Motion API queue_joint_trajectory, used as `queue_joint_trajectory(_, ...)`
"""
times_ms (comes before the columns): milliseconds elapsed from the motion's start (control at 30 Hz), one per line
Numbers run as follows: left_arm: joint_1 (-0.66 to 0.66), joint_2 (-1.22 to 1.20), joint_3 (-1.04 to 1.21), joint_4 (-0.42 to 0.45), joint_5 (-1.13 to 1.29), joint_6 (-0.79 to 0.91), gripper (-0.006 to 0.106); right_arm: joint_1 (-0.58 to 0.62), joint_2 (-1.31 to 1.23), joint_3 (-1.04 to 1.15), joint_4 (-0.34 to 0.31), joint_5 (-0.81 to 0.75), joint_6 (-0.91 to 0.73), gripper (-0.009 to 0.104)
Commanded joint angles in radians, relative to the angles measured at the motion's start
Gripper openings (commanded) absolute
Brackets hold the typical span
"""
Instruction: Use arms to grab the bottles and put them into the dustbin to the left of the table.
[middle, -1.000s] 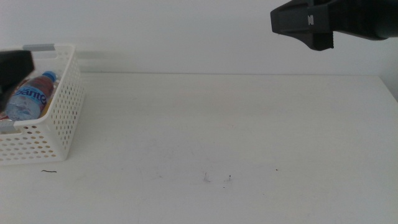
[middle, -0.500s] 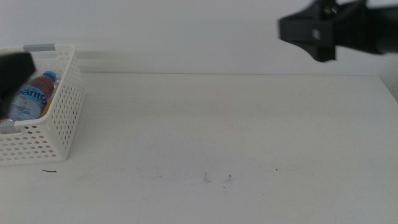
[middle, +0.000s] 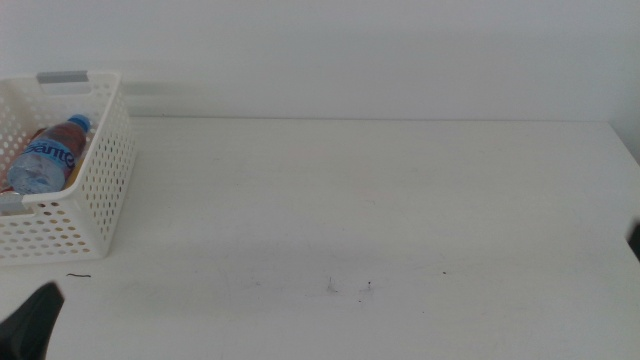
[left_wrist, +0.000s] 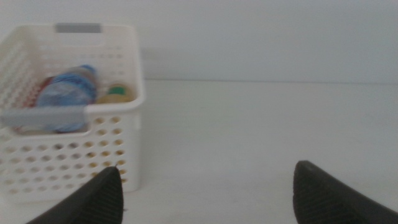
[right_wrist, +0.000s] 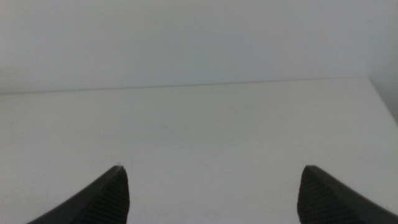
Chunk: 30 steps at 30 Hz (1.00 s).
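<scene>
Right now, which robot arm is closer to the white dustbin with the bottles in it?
Left. The left end effector is moving down, open, just in front of the dustbin. The right end effector, also open, faces bare table far across.

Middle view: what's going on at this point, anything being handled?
Nothing is being handled. The bottles lie in the dustbin at the table's left end. The left gripper is moving down near the bottom left corner of the middle view, jaws open and empty, facing the dustbin. The right gripper is also open and empty, over bare tabletop.
</scene>
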Motion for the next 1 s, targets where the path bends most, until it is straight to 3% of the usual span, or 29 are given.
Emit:
queue_joint_trajectory(0, 0.034, -0.086, 0.057, 0.004, -0.02, -0.01, 0.094, -0.018, -0.127, 0.102, -0.008, -0.027, -0.003, 0.089)
queue_joint_trajectory(233, 0.162, -0.155, 0.155, 0.004, -0.057, -0.01, 0.094, -0.028, -0.406, 0.283, -0.015, -0.024, -0.003, 0.089)
queue_joint_trajectory(433, 0.187, -0.155, 0.173, 0.005, -0.115, -0.01, 0.094, -0.082, -0.535, 0.31, -0.043, 0.001, -0.003, 0.089)
queue_joint_trajectory(967, 0.189, -0.155, 0.173, 0.043, -0.117, -0.01, 0.094, -0.087, -0.535, 0.31, -0.059, 0.026, -0.003, 0.089)
